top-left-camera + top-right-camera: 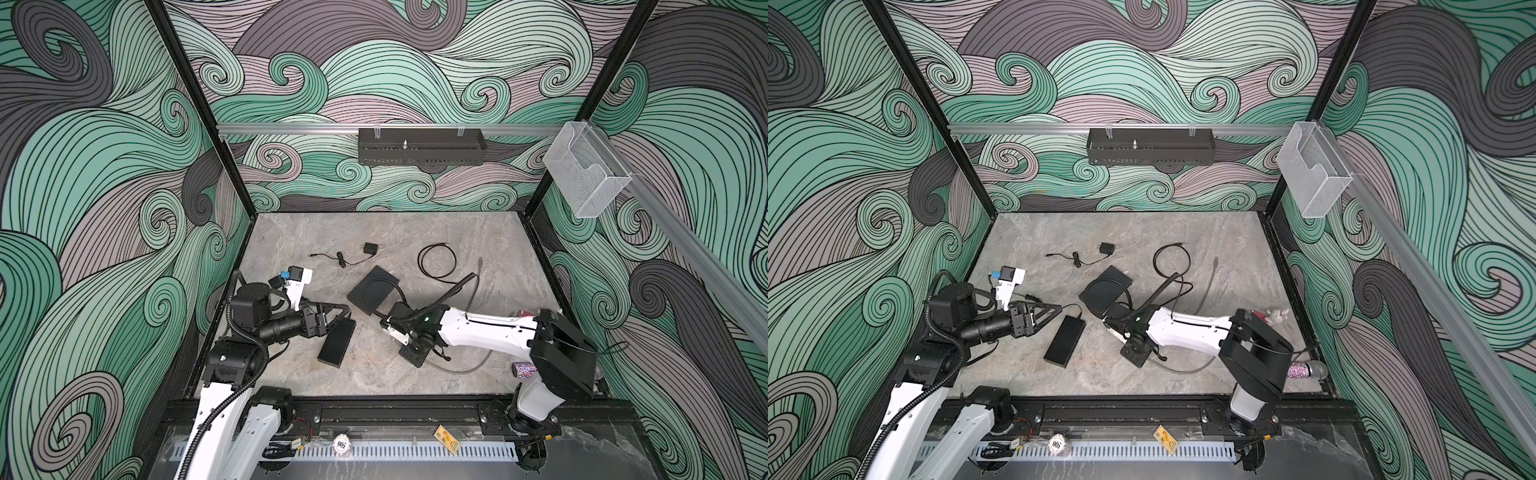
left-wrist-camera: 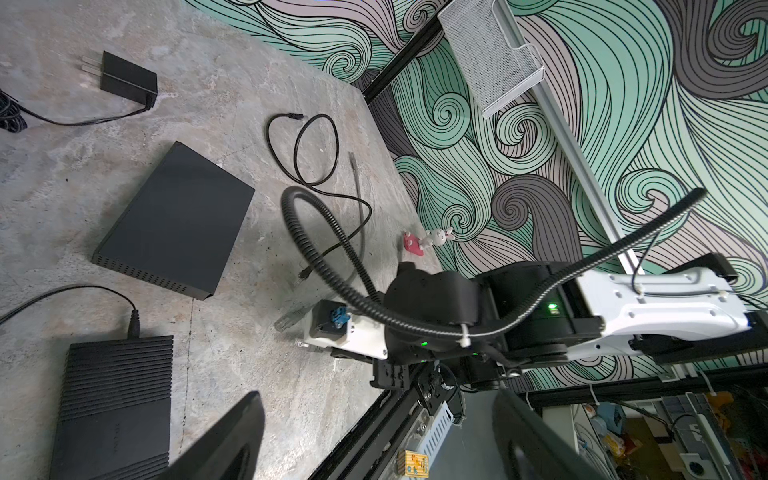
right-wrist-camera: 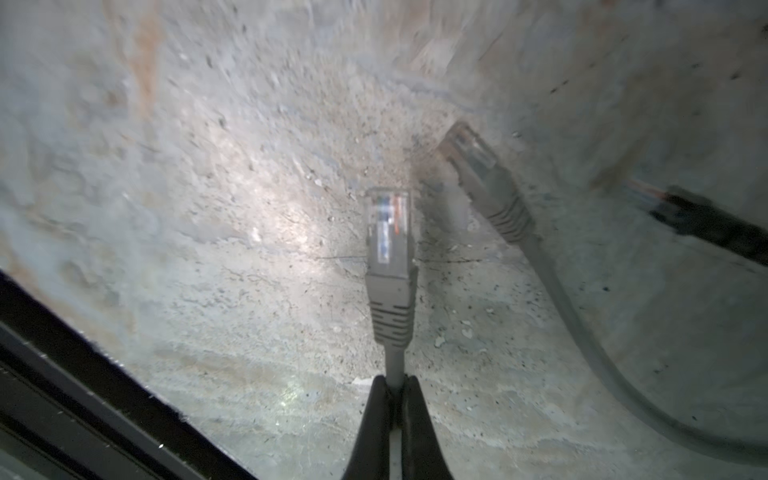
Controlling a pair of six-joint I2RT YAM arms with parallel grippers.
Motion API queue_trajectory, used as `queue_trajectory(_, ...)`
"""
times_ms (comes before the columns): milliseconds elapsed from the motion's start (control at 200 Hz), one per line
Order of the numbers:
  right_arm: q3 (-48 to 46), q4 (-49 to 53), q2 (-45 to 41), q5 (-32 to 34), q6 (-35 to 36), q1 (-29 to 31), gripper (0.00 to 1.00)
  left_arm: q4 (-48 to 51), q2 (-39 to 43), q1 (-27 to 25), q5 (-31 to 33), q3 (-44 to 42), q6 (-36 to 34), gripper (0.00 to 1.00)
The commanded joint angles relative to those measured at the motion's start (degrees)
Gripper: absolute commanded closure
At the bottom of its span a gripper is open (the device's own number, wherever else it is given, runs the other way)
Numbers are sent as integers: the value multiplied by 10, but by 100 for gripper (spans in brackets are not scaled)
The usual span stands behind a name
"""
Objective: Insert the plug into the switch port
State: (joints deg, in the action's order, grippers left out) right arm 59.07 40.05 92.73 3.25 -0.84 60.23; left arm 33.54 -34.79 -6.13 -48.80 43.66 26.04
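Two grippers work near the network switch (image 1: pixel 337 343), a ribbed black box on the stone tabletop (image 1: pixel 478 232).

Right gripper (image 3: pixel 394 384): the fingers are clamped on the grey Ethernet cable (image 3: pixel 394 361) just behind the boot. The RJ45 plug (image 3: pixel 390 232) projects ahead of the fingertips. In both top views this gripper is to the right of the switch and apart from it. The plug is in no port.

Left gripper (image 1: pixel 338 309): the jaws stand wide apart and hold nothing. It is high above the switch's far end, where a black power lead (image 2: pixel 134 324) enters.

A second grey plug (image 3: pixel 473 162) lies on the tabletop, right of the switch. A flat black box (image 1: pixel 374 291) lies just beyond the switch.
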Motion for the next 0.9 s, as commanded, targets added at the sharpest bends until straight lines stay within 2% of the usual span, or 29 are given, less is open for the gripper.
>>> queue_trajectory(0, 20, 0, -51, 9, 16, -3, 97, -60, -1, 0, -46, -10, -7, 14)
queue_trajectory(120, 24, 7, -103, -70, 27, -9, 96, -107, 15, -29, -52, -21, -67, 13)
queue_trajectory(220, 22, 14, -149, -174, 37, -14, 96, -190, 42, -86, -46, -51, -132, 13)
queue_trajectory(265, 19, 16, -170, -213, 37, -18, 96, -210, 53, -114, -54, -57, -188, 13)
queue_trajectory(340, 13, 24, -203, -271, 39, -25, 97, -190, 55, -152, -77, -52, -304, 14)
queue_trajectory(415, 7, 36, -229, -302, 45, -25, 97, -131, 47, -173, -102, -39, -429, 20)
queue_trajectory(520, 2, 45, -256, -323, 50, -25, 100, -71, 24, -190, -103, -26, -524, 26)
queue_trajectory(565, 2, 46, -264, -334, 51, -25, 100, -65, 13, -198, -112, -24, -543, 29)
queue_trajectory(696, 6, 44, -282, -358, 62, -24, 100, -84, -21, -221, -111, -22, -552, 29)
queue_trajectory(896, 1, 30, -306, -347, 66, -16, 100, -74, -86, -243, -133, 11, -572, 31)
